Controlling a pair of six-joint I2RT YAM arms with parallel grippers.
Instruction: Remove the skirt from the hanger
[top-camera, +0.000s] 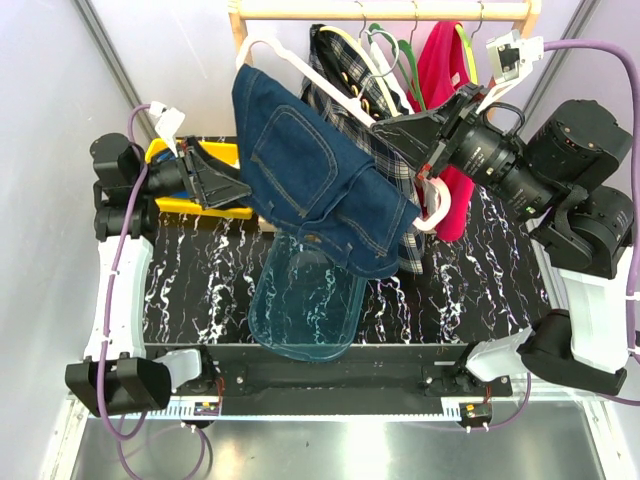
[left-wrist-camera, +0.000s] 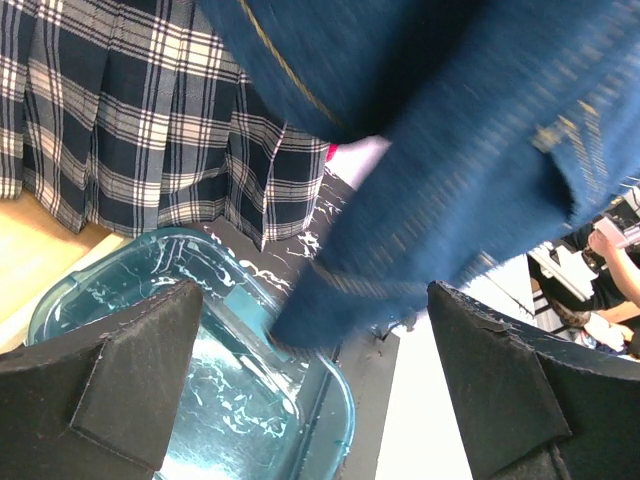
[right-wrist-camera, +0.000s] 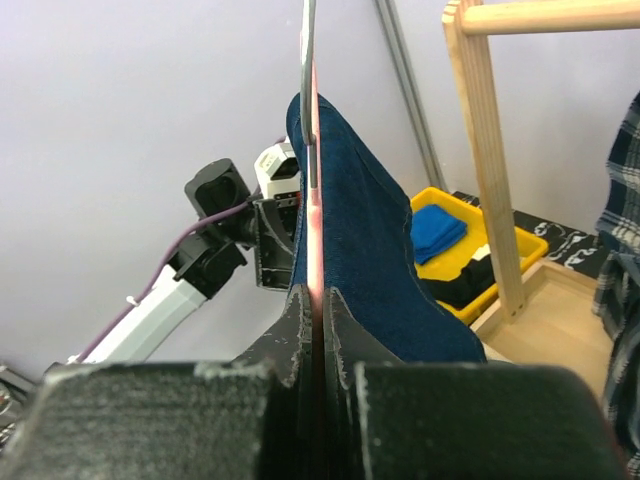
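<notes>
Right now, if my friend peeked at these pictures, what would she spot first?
Probably the big denim skirt draped on a white hanger, tilted in mid-air over the middle of the black marbled table. The right end effector pinches the hanger from the right, and the left end effector stands wide open at the left. Under the skirt sits a clear blue glass dish.

Matt denim skirt (top-camera: 310, 170), smooth white plastic hanger (top-camera: 440, 205), glossy marbled table (top-camera: 200, 280), bare wooden rail (top-camera: 380, 10).
</notes>
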